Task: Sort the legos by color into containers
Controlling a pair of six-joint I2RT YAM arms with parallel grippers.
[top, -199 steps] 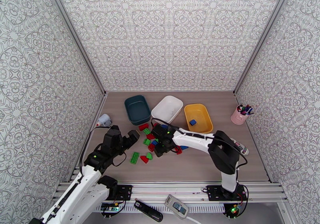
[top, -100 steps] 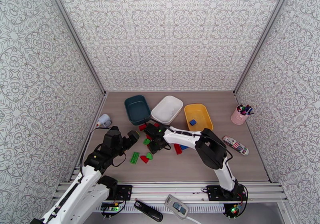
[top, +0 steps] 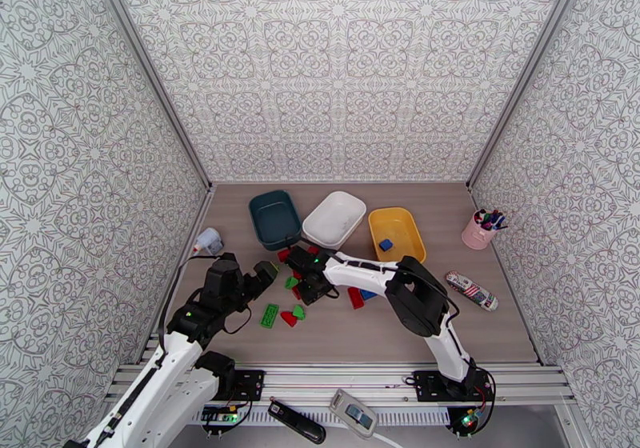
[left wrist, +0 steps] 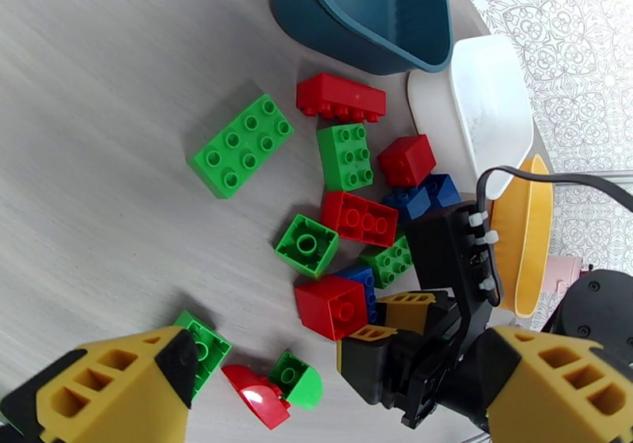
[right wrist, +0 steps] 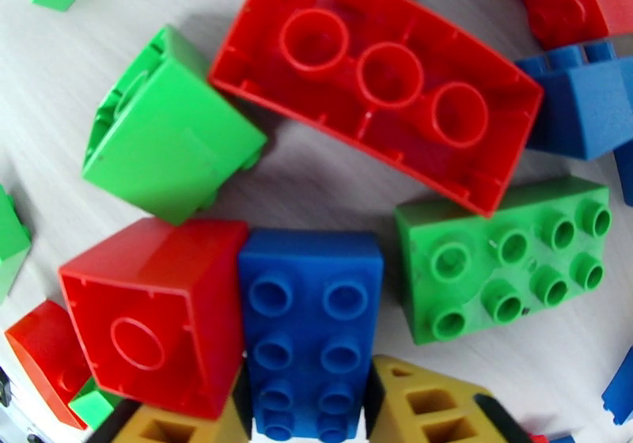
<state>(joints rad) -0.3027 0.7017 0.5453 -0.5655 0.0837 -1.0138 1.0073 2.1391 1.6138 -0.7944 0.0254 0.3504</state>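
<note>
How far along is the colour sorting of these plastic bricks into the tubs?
Barely begun. Done: one small blue brick lies in the yellow plastic tub; the dark teal tub and white tub look empty. In hand: the right gripper straddles a blue eight-stud brick on the table, grip unconfirmed; the left gripper hovers open. Left: the loose red, green and blue bricks around it.

3 tubs are sitting at the back: 1 teal tub (top: 274, 219), 1 white tub (top: 334, 219), 1 yellow tub (top: 397, 236), w/ 1 blue brick (top: 386, 245) lying inside the yellow. Left wrist cam is showing 6 green legos (left wrist: 240, 145), 5 red legos (left wrist: 341, 98), approx. 3 blue legos (left wrist: 441, 190); blues are hiding partly, so that no. is uncertain. 1 pink pen cup (top: 478, 234) is standing at the right.
</note>
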